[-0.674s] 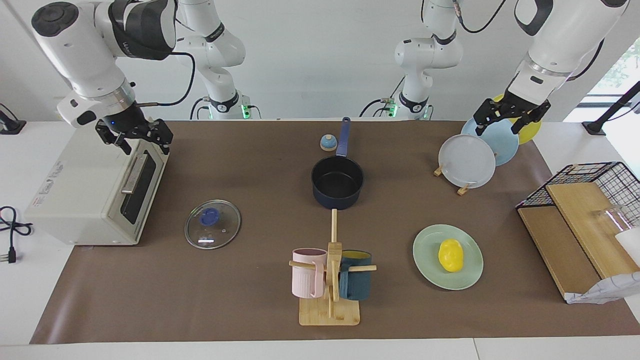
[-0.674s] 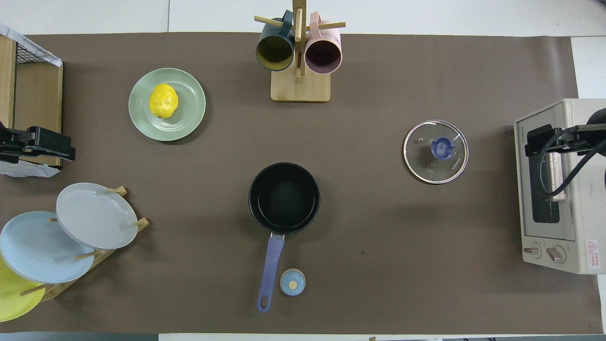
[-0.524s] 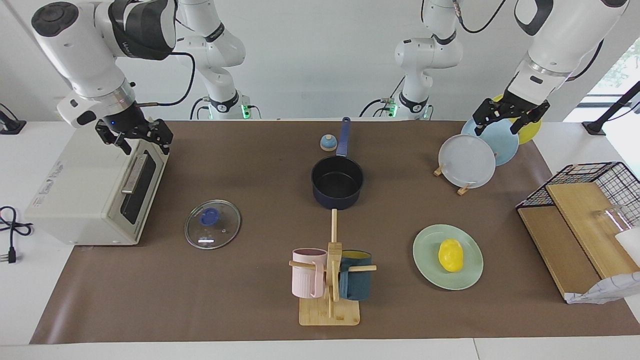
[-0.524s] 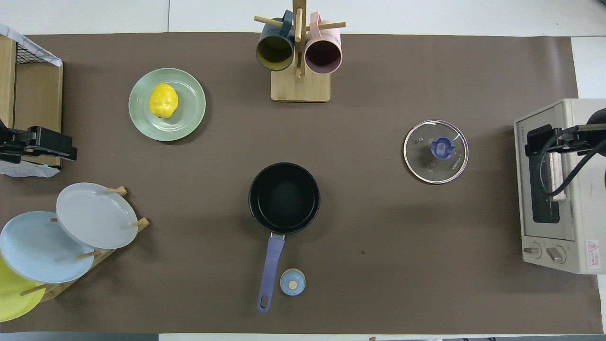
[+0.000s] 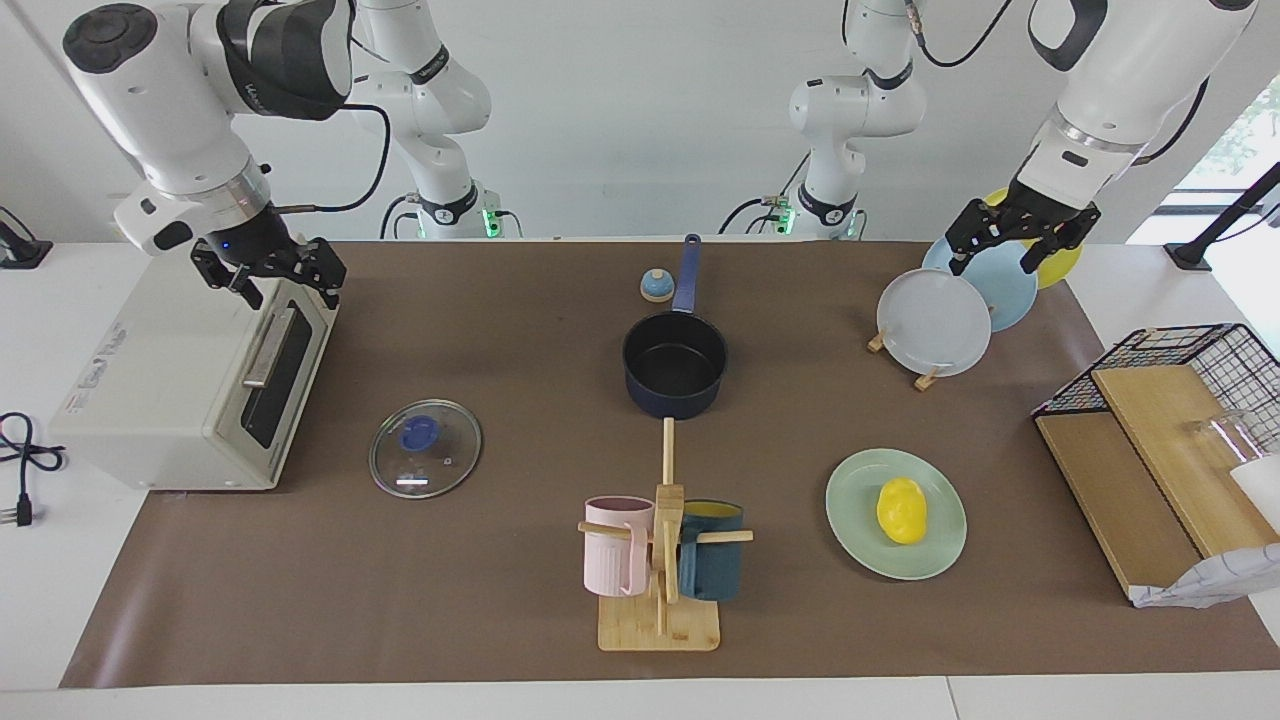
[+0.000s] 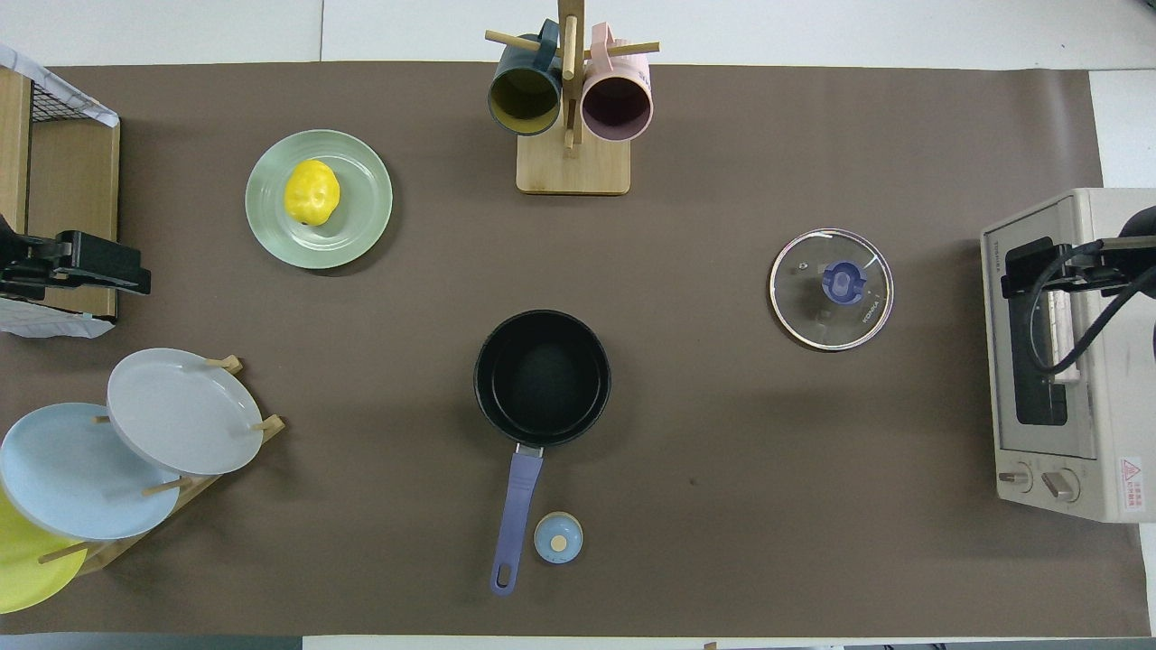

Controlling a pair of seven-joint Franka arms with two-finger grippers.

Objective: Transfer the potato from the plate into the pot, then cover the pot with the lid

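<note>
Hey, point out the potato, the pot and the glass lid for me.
potato (image 5: 901, 510): facing view, middle of its yellow body.
pot (image 6: 542, 323): overhead view, the rim farthest from the robots.
lid (image 6: 843, 282): overhead view, its blue knob.

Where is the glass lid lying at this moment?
The lid lies flat on the brown mat toward the right arm's end of the table, in front of the toaster oven.

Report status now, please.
Left gripper open, over plate rack; right gripper open, over toaster oven. Potato on plate. Pot uncovered.
</note>
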